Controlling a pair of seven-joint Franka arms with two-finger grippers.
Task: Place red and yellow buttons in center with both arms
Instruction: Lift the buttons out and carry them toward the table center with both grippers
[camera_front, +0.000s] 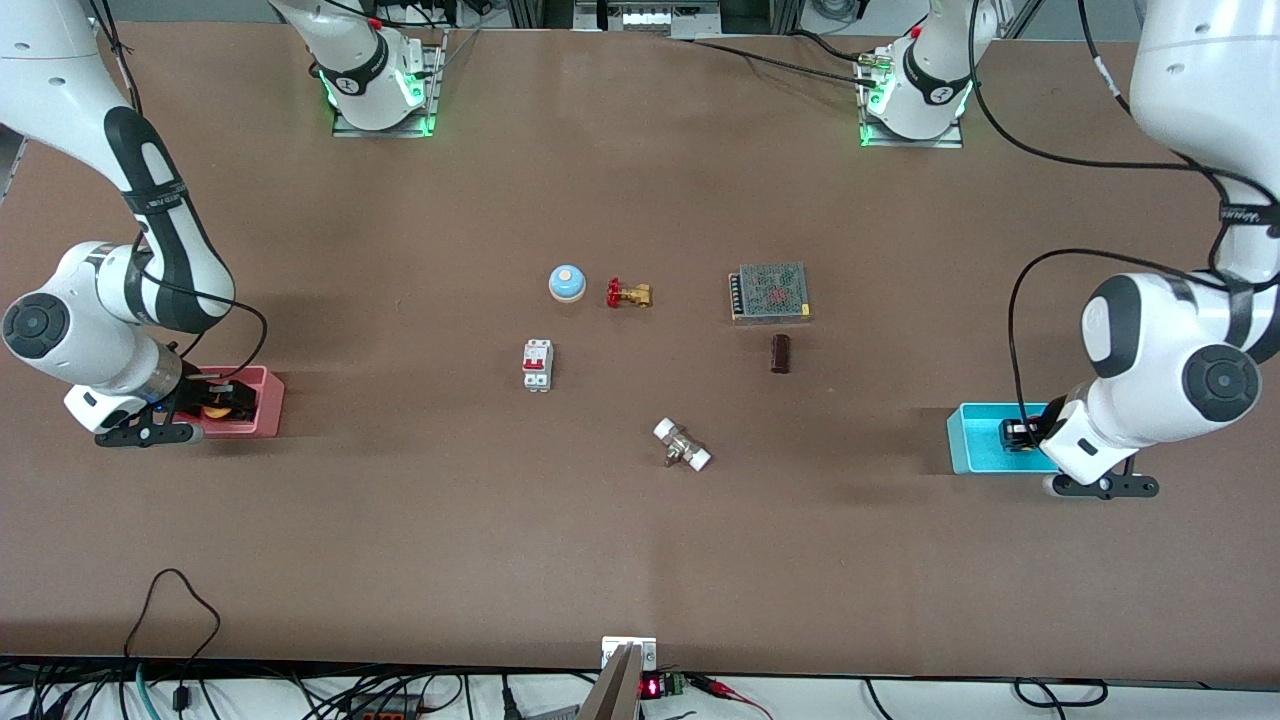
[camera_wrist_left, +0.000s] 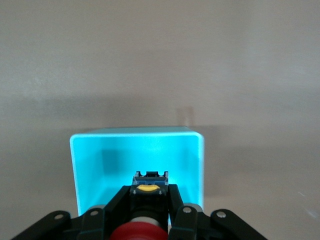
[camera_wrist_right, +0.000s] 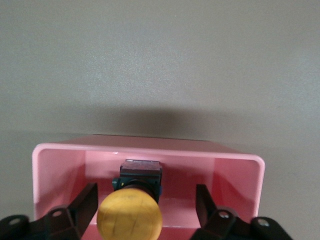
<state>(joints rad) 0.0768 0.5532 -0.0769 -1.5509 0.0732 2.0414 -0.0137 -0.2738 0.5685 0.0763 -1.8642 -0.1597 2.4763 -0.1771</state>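
The red button (camera_wrist_left: 137, 234) is above the light-blue bin (camera_front: 975, 440) at the left arm's end of the table. My left gripper (camera_wrist_left: 148, 192) is lifting it out of that bin (camera_wrist_left: 90, 165), and its fingers (camera_wrist_left: 119, 200) are shut on the button's black base. In the front view this gripper (camera_front: 1020, 435) hides the red cap. The yellow button (camera_wrist_right: 130, 215) lies in the pink bin (camera_wrist_right: 235, 175) at the right arm's end. My right gripper (camera_wrist_right: 146, 199) is open, one finger (camera_wrist_right: 86, 202) on each side of the button without touching it. It also shows in the front view (camera_front: 215, 400). The brown table center (camera_front: 650, 370) holds neither button.
Around the center lie a blue bell (camera_front: 567, 283), a brass valve with a red handwheel (camera_front: 629, 294), a white circuit breaker (camera_front: 538, 365), a grey mesh-topped box (camera_front: 769, 292), a dark brown block (camera_front: 781, 353) and a metal fitting with white ends (camera_front: 682, 445).
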